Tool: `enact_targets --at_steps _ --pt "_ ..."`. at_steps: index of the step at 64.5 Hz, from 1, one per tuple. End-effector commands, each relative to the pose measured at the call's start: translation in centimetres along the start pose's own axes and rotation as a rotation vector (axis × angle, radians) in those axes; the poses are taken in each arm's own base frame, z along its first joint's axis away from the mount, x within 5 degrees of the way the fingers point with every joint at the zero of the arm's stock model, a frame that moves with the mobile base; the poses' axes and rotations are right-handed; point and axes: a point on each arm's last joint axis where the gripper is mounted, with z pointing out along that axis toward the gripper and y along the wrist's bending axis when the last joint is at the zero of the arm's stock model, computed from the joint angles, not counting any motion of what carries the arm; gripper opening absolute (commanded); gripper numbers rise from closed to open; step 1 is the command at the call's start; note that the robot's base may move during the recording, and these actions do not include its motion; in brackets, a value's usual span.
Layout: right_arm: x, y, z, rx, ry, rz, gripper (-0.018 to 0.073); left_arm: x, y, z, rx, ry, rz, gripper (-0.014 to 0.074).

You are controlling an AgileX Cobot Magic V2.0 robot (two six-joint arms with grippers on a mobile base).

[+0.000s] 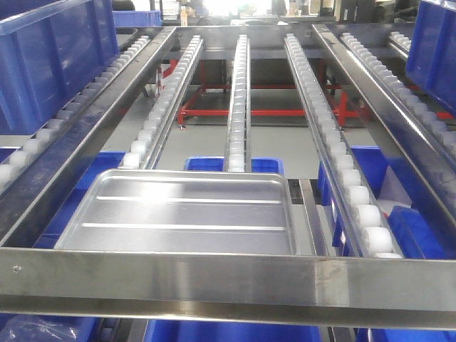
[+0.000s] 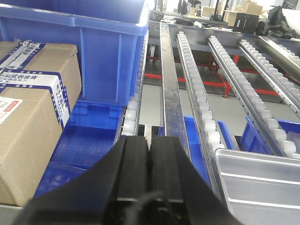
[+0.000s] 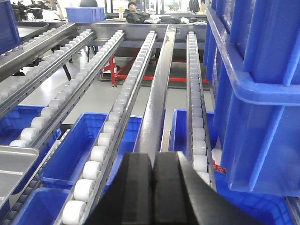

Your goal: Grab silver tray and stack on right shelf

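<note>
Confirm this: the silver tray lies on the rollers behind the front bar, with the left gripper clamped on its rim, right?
No. The silver tray lies on the rollers behind the front bar, but the left gripper is clamped on nothing: the left wrist view shows its jaws shut together, the tray apart to its right.

**My two black grippers**

My left gripper (image 2: 149, 140) is matte black. Its two flat, square-edged fingers (image 2: 133, 159) widen into a broad sloping body, with a dark cable (image 2: 140, 202) curving at the base. My right gripper (image 3: 153, 157) is equally black, with flat, square-edged fingertips (image 3: 139, 161).
</note>
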Motion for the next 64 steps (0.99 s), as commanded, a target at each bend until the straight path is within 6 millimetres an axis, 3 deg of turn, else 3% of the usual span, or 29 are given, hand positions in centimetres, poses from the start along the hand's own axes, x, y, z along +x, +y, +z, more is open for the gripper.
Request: enact_targets --at_steps 1,49,57,64 --pt "-1.5 0.0 -0.3 -0.003 -0.122 -0.019 0.0048 -0.3 0.1 -0.1 -0.005 -0.082 -0.009 -0.0092" --pt "-1.9 0.0 -0.3 -0.003 -0.162 -0.018 0.0048 -0.4 0.1 -0.1 -0.006 -0.1 -0.009 -0.0092" --pt "-3.1 0.1 -0.6 -0.003 -0.3 -0.017 0.0048 -1.7 0.2 -0.3 -0.013 -0.228 -0.011 -0.0092" --pt "-5.7 0.1 -1.4 -0.005 -0.441 -0.016 0.0048 -4.5 -0.1 -0.7 -0.008 -0.316 0.0 -0.0092"
